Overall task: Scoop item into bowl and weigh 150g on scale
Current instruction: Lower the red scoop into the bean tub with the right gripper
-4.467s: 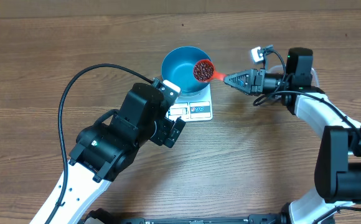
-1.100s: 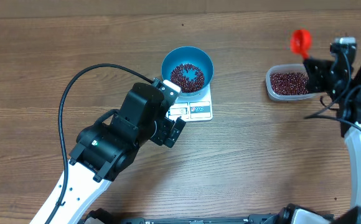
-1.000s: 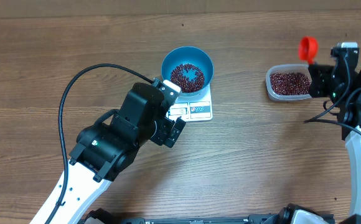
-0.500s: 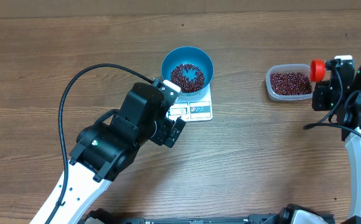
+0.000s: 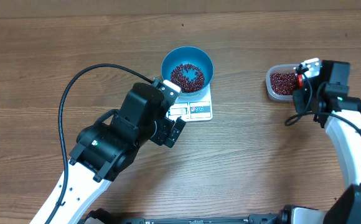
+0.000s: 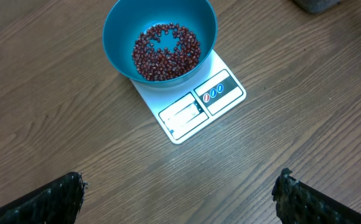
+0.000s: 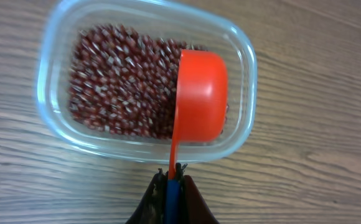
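You were at the reloading step, I judge: your right gripper (image 7: 169,181), jaws pressed tight on the thin handle of the orange-red plastic scoop (image 7: 199,93), held its cup low over the small dark red-maroon beans (image 7: 115,87) in the clear rounded-rectangular plastic tub (image 7: 48,81) at the right of the overhead frame. Other beans of the same kind lay in a shallow heap (image 6: 166,51) in the round bright blue plastic bowl (image 6: 115,43), which sat on the flat white rectangular scale (image 6: 200,109) at upper centre of the overhead view. Your left gripper (image 6: 179,186) hung above the brown wooden table (image 5: 261,168), jaws spread wide and holding nothing. The next move probably called for digging in, levelling the cup, then carrying it left without spilling. The scale's display was too small to read, only the cup's smooth outside showed, so its load was unknown, and the left fingertips were cut off at the lower corners.
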Robot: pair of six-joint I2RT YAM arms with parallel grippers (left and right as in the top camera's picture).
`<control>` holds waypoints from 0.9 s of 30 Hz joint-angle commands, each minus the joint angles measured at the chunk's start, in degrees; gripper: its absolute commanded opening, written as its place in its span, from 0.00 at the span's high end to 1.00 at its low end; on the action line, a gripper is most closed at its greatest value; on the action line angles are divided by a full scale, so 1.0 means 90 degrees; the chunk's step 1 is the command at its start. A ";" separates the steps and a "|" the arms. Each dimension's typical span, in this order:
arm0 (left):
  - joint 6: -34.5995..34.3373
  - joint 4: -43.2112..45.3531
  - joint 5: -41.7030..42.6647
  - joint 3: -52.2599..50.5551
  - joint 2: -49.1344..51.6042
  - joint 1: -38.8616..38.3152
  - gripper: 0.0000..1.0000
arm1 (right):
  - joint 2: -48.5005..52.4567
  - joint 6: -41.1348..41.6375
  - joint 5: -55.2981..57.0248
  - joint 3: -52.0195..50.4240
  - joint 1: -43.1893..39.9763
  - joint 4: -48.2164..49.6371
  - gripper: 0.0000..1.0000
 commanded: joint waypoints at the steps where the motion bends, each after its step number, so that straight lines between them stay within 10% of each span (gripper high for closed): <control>1: 0.0095 0.0007 0.0083 -0.0017 0.0024 0.0022 0.00 | 0.0177 -0.0036 0.0797 0.0049 0.0107 0.0102 0.96; 27: 0.0097 0.0010 0.0080 -0.0017 0.0095 0.0027 0.00 | 0.0831 -0.0056 0.0627 0.0041 0.0112 0.0410 0.96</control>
